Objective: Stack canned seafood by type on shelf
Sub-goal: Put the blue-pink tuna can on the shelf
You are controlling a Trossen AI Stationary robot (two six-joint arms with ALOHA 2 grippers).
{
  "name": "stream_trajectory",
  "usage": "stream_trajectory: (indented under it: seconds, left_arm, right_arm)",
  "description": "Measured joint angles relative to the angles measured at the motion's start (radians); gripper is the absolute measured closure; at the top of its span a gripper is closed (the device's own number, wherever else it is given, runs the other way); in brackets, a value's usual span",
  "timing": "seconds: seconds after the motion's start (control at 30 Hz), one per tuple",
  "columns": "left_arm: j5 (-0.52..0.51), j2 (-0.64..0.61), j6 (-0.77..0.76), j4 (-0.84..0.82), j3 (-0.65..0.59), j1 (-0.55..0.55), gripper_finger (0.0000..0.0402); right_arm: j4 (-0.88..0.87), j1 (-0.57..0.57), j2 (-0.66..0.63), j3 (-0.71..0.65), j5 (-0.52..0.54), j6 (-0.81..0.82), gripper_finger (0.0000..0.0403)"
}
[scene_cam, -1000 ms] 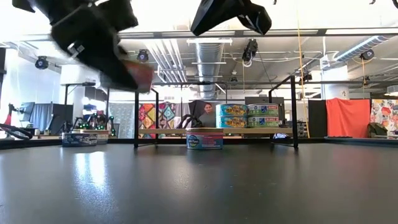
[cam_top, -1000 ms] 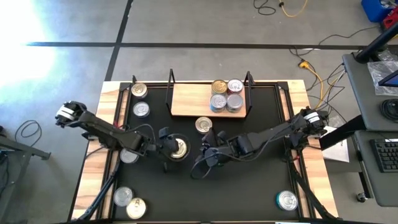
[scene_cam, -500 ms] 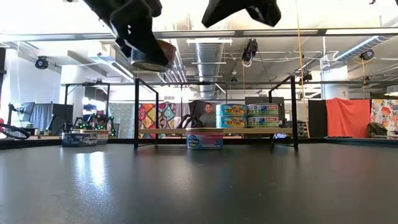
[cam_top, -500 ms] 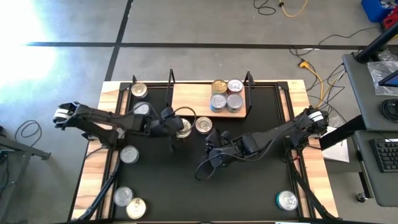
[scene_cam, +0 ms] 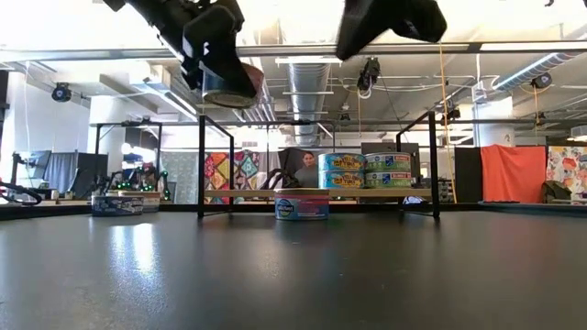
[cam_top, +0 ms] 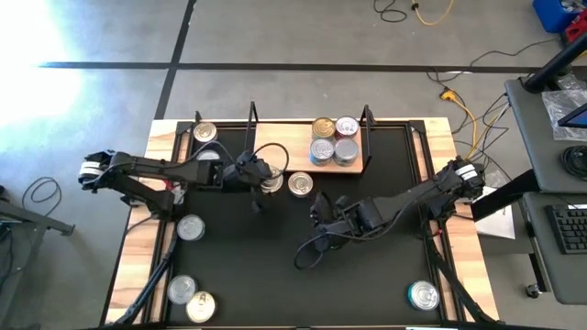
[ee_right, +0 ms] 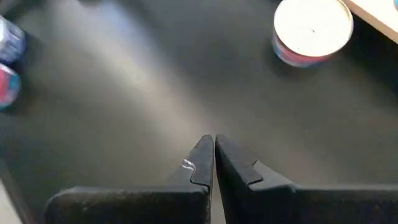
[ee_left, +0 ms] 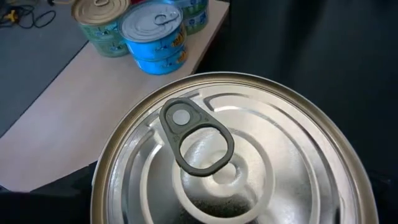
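Shelf (cam_top: 275,147) lies half bare, tins (cam_top: 333,140) stacked at one end; left gripper (cam_top: 261,177) clamps a tin (cam_top: 270,184) at its front edge; right gripper (ee_right: 214,149) pinched empty.

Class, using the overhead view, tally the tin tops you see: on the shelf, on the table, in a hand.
Tin tops on the shelf: 4
On the table: 7
In the left hand: 1
Total: 12
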Motion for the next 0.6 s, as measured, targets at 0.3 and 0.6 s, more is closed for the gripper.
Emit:
stream_trajectory:
  seconds: [0.3,0.6]
  left_arm:
    - [0.138,0.001,-0.001,-0.017,0.08,0.118,0.0036]
    - [0.186,0.006,0.012,-0.048,0.15,0.232,0.0036]
  right_arm:
    - [-0.103,0.029,-0.004,0.0,-0.053,0.039,0.0394]
    - [-0.102,0.078,-0.004,0.0,-0.053,0.082,0.0394]
